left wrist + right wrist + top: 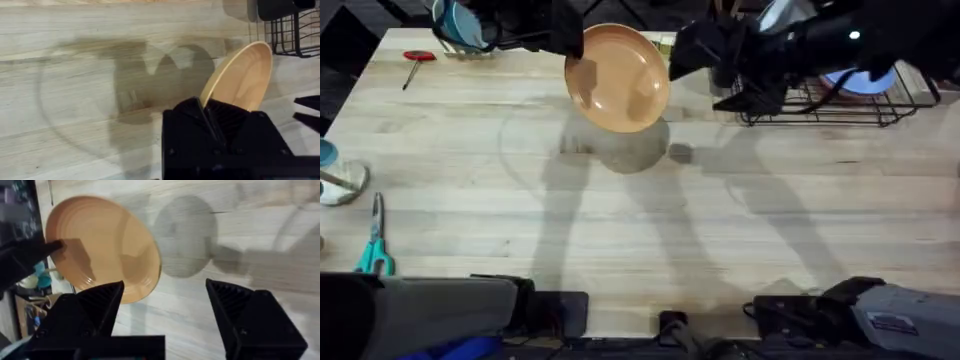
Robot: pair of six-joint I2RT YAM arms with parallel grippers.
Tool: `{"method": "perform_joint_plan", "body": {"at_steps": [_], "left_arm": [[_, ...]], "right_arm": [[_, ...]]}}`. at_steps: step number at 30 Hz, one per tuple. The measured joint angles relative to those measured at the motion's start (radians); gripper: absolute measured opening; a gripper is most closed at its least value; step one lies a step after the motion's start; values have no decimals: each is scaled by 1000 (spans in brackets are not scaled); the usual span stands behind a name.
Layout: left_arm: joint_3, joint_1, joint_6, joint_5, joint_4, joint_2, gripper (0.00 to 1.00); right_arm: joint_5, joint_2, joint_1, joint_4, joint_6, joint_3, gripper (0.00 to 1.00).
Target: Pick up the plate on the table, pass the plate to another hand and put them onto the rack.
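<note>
Black and angular, the right gripper shows its 2 fingers spread wide apart and empty, aimed at the plate's free edge, which I judge sets up the handover. Opposite it, the left gripper is clamped on the rim of the plate, holding the plate tilted up off the table, so its face is offered to the other hand. Glossy and orange, the plate is round and shallow with faint concentric rings and a raised rim, casting a round shadow on the pale, grainy planks below. Behind the right arm sits the rack, black wire with upright slots, well apart from the plate and the likely place for it after the pass.
</note>
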Motion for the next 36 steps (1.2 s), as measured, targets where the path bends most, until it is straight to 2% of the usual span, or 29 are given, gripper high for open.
{"method": "perform_joint_plan", "body": {"at_steps": [7, 16, 20, 25, 30, 36], "left_arm": [[0, 0, 0, 0, 0, 0, 41], [0, 0, 0, 0, 0, 0, 41], [0, 0, 0, 0, 0, 0, 41], [0, 0, 0, 0, 0, 0, 41], [0, 0, 0, 0, 0, 0, 40], [0, 0, 0, 0, 0, 0, 41]], "right_arm": [[0, 59, 61, 62, -37, 0, 993], [0, 160, 66, 99, -51, 0, 960], [0, 172, 66, 107, -52, 0, 888], [0, 172, 66, 113, -53, 0, 672], [0, 172, 66, 125, -55, 0, 511], [0, 172, 70, 157, -55, 0, 445]]}}
